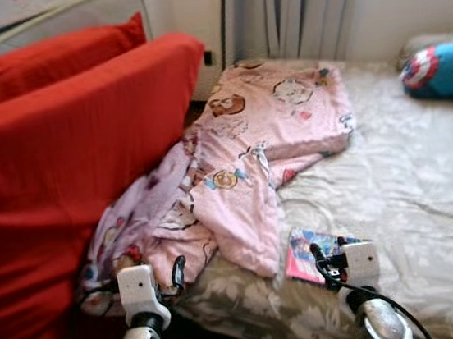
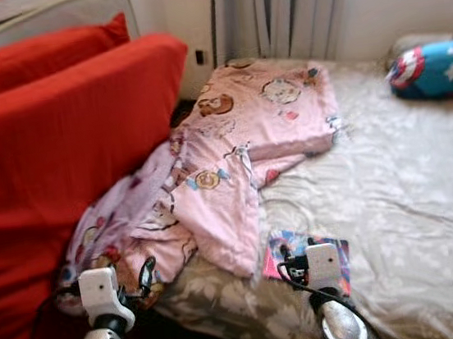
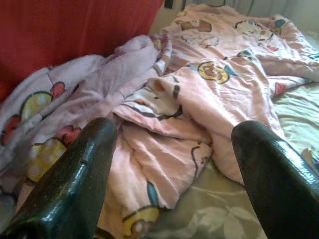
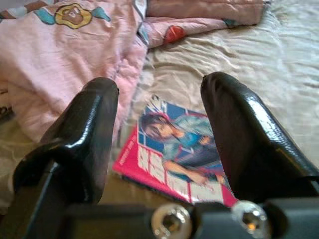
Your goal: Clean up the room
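A pink-edged comic book (image 4: 182, 159) lies flat on the beige floral bedsheet (image 1: 428, 194) near the foot of the bed, just beside the drooping corner of the rumpled pink cartoon-print quilt (image 1: 249, 150), and the right gripper (image 4: 159, 124) hovers just above it with its two black fingers spread apart and holding nothing, the book's cover showing between them. The left gripper (image 3: 169, 149) is likewise released and empty, held before the crumpled folds of the quilt where it bunches against the red cushion (image 1: 60, 157). A blue star-patterned pillow (image 1: 442, 70) rests well apart at the far side of the bed.
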You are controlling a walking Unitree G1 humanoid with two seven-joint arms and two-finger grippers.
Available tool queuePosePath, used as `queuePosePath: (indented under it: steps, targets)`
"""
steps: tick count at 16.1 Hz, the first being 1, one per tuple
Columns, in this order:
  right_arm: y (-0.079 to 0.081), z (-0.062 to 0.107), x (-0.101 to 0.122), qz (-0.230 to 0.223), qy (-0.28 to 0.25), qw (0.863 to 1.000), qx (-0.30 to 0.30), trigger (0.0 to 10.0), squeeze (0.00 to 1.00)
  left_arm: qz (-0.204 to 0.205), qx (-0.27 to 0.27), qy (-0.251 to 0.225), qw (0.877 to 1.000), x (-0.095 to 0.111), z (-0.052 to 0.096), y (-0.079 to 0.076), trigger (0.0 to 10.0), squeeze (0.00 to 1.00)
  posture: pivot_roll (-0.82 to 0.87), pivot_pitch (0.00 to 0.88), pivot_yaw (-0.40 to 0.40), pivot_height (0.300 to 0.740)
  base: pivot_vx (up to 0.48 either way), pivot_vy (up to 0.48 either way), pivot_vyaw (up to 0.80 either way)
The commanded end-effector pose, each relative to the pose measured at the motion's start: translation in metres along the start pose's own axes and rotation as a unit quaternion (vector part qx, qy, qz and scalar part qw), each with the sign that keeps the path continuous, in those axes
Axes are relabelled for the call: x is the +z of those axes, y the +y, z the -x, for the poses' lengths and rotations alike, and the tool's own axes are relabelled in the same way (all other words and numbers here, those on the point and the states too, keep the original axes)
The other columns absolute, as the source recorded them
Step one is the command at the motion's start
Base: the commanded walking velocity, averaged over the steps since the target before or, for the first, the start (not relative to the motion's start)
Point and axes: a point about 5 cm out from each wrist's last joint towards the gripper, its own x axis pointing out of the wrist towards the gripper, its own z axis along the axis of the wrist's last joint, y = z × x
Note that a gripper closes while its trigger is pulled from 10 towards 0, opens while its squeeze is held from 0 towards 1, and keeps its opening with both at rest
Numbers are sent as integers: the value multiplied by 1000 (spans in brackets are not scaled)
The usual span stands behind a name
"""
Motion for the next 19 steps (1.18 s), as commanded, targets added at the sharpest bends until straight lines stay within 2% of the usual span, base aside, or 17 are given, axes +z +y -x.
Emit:
queuePosePath:
  steps: [1,6,9,14,19]
  targets:
    - [5,-3,5,1,-8,1000,8,10000,0,-3,5,-3,1000,2,0,4,10000,0,47,0,-61,626,277,0,0]
    - [-9,-3,2,-15,3,999,-42,10000,0,-6,2,-1,1000,2,0,4,10000,0,52,0,-61,626,268,0,0]
    - [-18,-3,0,-49,12,996,-73,10000,0,-9,7,-2,1000,2,0,5,10000,0,54,0,-62,609,0,0,-304]
    - [-14,-4,0,-40,12,997,-65,10000,0,-10,5,-1,1000,2,0,4,10000,0,55,0,-62,555,0,0,-445]
    - [-13,-4,2,-43,2,998,-55,10000,0,-7,3,0,1000,2,0,3,10000,0,53,0,-63,551,0,0,0]
